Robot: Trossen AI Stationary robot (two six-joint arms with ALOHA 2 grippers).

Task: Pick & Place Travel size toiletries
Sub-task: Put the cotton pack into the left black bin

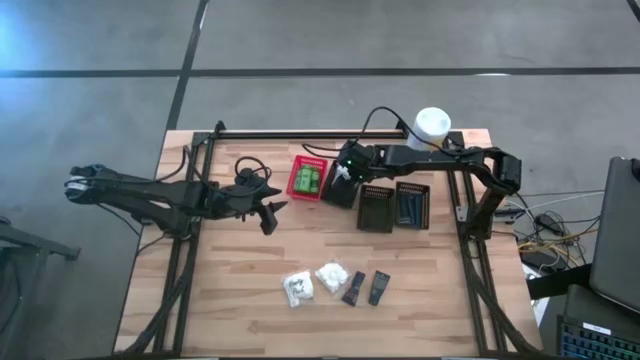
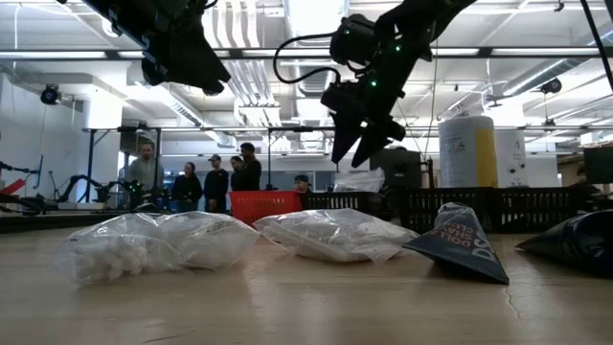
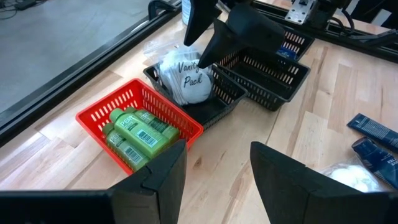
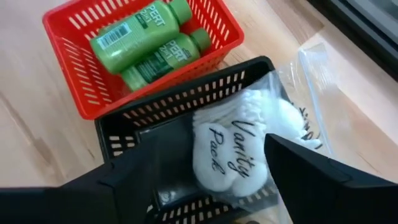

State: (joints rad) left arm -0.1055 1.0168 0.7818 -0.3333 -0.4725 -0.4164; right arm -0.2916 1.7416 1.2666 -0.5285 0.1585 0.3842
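Note:
My right gripper (image 4: 208,149) hangs open just above a black slotted basket (image 4: 180,106). A white "Vanity Pack" pouch (image 4: 236,149) lies in that basket, its plastic edge spilling over the basket wall. No finger touches the pouch. Beside it, a red basket (image 4: 87,93) holds three green bottles (image 4: 149,37). My left gripper (image 3: 217,152) waits open over the table's left half (image 1: 268,218), facing the baskets. Near the front edge lie two white pouches (image 1: 298,290) (image 1: 331,275) and two dark packets (image 1: 353,287) (image 1: 378,287), flat on the wood.
Two more black baskets (image 1: 377,207) (image 1: 412,203) stand right of the first one. A tall white canister (image 1: 432,127) stands at the far edge. Bare wood lies between the baskets and the front items. People (image 2: 206,182) stand in the room beyond the table.

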